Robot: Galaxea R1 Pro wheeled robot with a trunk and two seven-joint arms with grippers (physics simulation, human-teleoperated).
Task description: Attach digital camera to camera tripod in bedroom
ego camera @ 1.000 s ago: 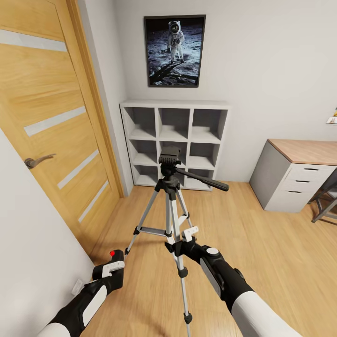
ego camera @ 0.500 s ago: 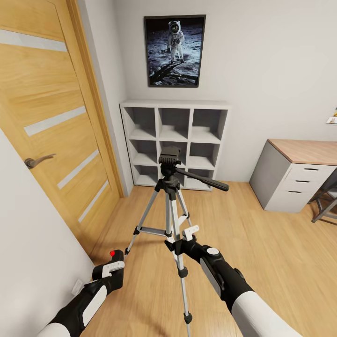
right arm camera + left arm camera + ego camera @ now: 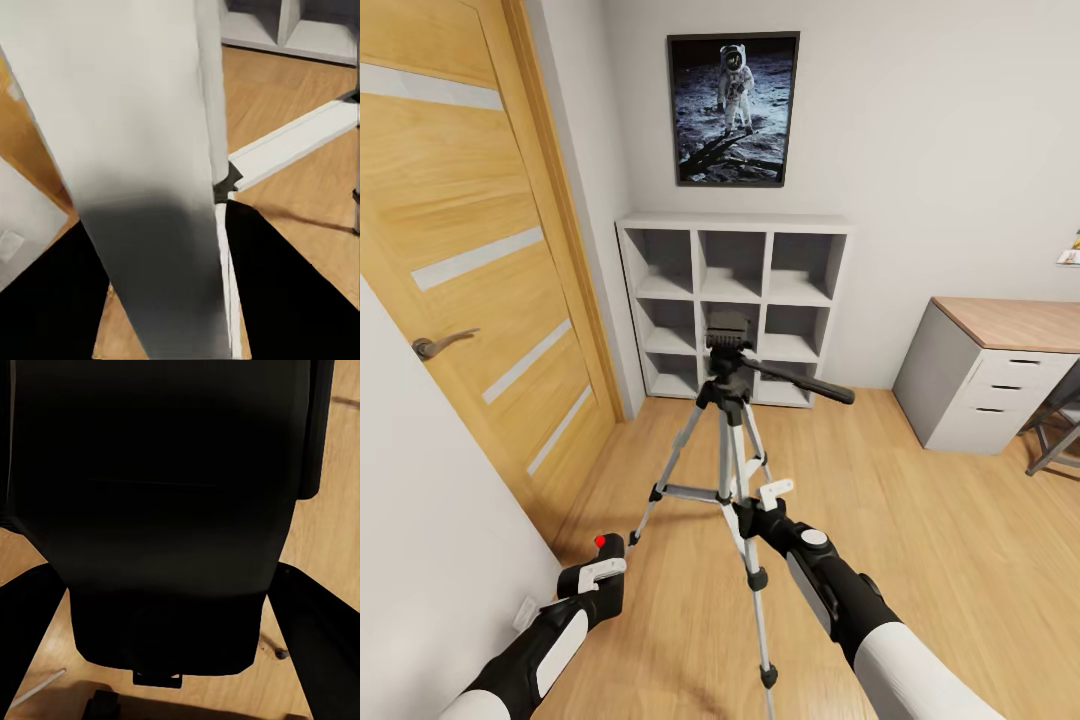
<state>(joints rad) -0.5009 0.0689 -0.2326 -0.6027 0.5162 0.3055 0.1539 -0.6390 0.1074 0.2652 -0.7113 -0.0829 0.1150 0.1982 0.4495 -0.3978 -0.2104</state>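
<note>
Your right gripper [image 3: 758,503] is closed around the front leg of the tripod [image 3: 728,440], which stands in the middle of the bedroom floor between you and the white shelf [image 3: 734,305]. Your left gripper [image 3: 600,568] holds the camera [image 3: 603,556] low at your near left, close to the wall beside the door [image 3: 470,270], well apart from the tripod head.

The risk sits with your right hand: pull or twist that leg and the stand can tip or slide, carrying its head away from where you mean to seat the camera. The long handle [image 3: 800,380] pointing right could also catch your arm as you lift.

The head view gives you the whole layout. The right wrist view shows the pale leg [image 3: 142,172] lying between the dark fingers. The left wrist view shows the camera's black body [image 3: 161,510] pressed up against the lens.
</note>
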